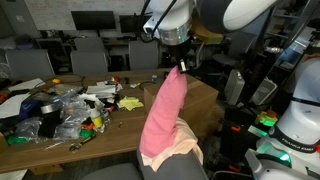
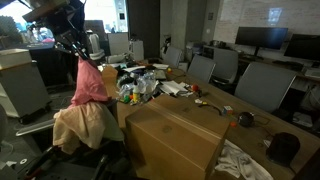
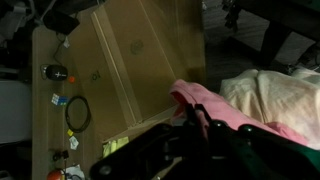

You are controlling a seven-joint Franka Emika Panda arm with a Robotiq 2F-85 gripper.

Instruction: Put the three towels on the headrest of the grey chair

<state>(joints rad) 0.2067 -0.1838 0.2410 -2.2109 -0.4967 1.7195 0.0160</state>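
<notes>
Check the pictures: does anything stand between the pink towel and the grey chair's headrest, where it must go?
Nothing visible does. The pink towel hangs from the shut hand straight above the chair, its lower end reaching the peach towel draped there. The cardboard box stands beside the chair, out of the path.

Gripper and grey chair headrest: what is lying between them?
The pink towel, held by the shut gripper, hangs down between them and reaches a peach towel already draped on the headrest. Both exterior views show this.
</notes>
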